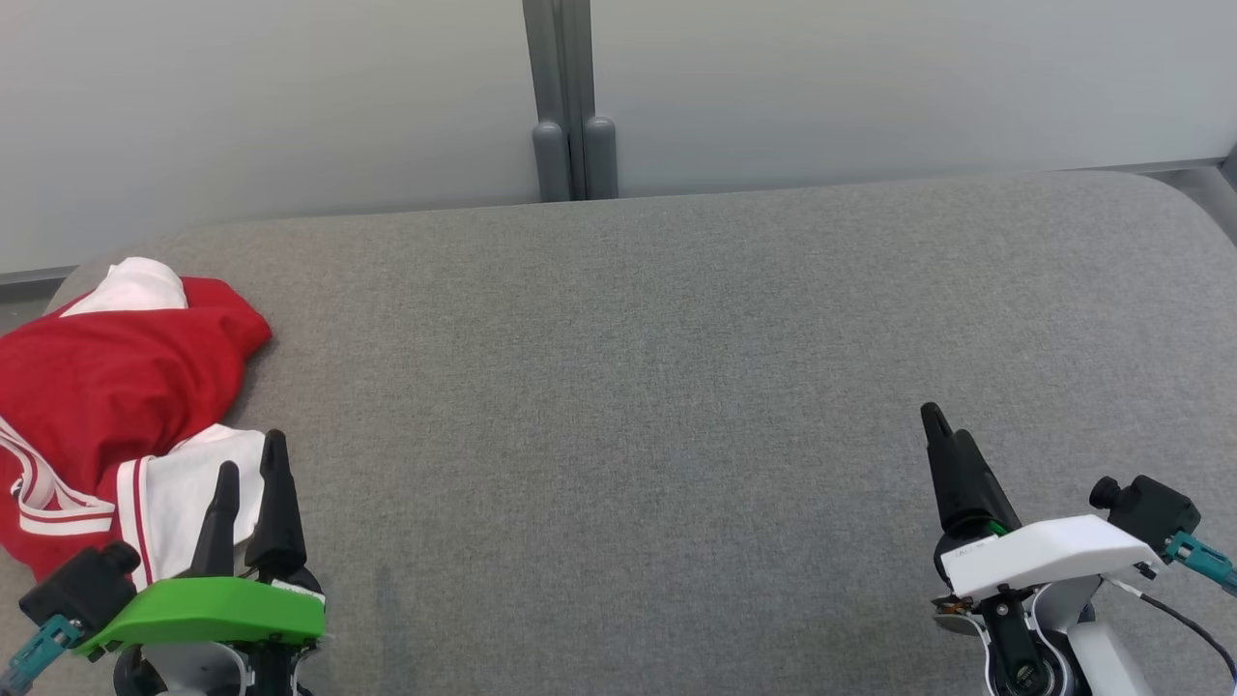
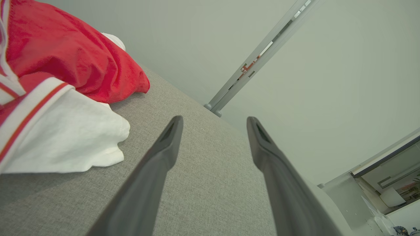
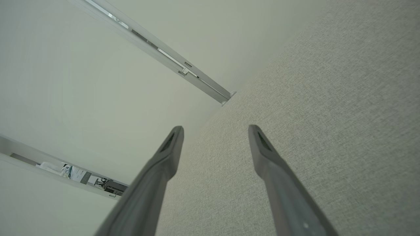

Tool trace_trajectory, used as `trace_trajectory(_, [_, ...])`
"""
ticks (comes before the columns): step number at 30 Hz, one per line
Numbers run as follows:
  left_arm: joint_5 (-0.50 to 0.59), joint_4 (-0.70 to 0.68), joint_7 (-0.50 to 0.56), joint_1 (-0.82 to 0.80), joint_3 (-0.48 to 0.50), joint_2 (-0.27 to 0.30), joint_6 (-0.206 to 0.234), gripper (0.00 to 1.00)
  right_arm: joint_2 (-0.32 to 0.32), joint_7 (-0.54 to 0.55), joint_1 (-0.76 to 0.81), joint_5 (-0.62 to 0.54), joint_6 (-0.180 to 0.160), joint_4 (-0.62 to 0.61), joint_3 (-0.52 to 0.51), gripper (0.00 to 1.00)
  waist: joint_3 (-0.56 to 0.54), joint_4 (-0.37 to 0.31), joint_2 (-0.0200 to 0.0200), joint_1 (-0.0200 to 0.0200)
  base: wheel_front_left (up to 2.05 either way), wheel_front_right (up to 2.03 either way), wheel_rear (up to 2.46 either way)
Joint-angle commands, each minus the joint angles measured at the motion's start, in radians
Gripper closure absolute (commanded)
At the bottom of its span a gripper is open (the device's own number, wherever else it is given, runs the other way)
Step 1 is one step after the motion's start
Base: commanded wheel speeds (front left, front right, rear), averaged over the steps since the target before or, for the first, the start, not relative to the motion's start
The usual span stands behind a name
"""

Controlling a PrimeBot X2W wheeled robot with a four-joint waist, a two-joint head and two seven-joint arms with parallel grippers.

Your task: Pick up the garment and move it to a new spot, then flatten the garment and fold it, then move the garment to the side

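Though its left side is cut off, crumpled garment (image 1: 106, 387), both jaws released.

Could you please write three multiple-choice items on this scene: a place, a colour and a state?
1. Where on the grey surface does the garment lie? A) far left B) centre C) far right
2. The garment's colours? A) blue, yellow B) red, white C) black
3. The left gripper and right gripper are? A) both open, empty B) both shut on cloth C) one shut
Answers: 1 A, bunched at the left edge; 2 B, red cloth, white panels; 3 A, jaws spread, nothing between.
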Motion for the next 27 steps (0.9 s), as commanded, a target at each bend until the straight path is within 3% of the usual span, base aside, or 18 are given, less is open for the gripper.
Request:
trace_trajectory(1, [0.040,-0.014,-0.012,-0.004,-0.005,0.014,0.003,0.00,-0.006,-0.012,-0.019,-0.039,0.000,-0.015,0.007,0.00,-0.001,0.001,0.0000,0.0000,0.00,0.00,0.00])
trace_trajectory(27, [0.338,-0.022,-0.085,0.024,-0.060,0.044,0.019,0.00,-0.008,-0.085,-0.003,-0.379,0.000,-0.004,0.065,0.00,-0.008,0.005,0.0000,0.0000,0.00,0.00,0.00])
